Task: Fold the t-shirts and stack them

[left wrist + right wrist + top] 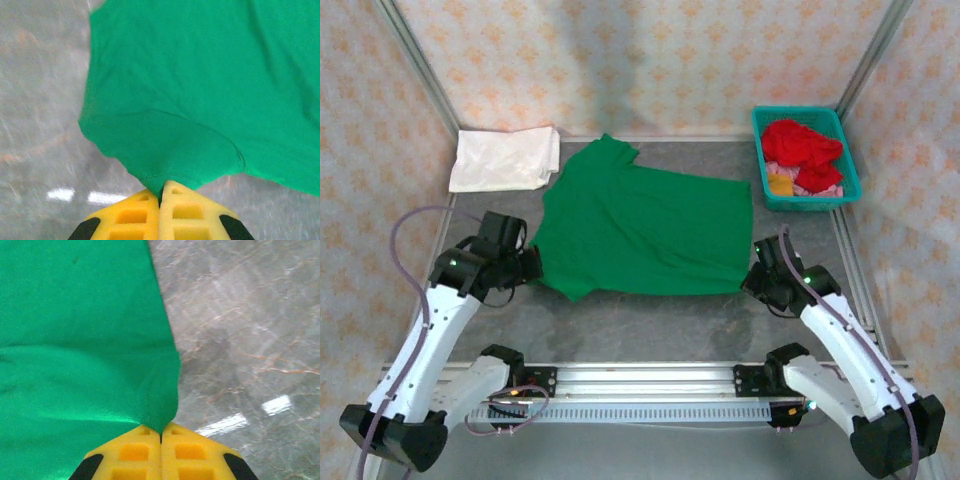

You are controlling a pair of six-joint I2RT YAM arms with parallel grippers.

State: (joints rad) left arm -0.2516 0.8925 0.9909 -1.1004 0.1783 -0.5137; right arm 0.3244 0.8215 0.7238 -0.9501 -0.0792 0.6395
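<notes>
While awaiting its first fold, held taut and flat for it: green t-shirt (645, 230) spread just ahead of the yellow fingers (135, 215), sleeve hem nipped tight in left gripper (161, 192), bottom corner in right gripper (161, 432); folded white t-shirt (505, 160) well beyond the left pair.

spread t-shirt (645, 225) mid table (650, 330), folded t-shirt (505, 160) back-L, basket (810, 203) back-R

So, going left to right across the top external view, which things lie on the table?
white t-shirt, folded → green t-shirt, spread flat → teal basket, with a red t-shirt in it.
</notes>
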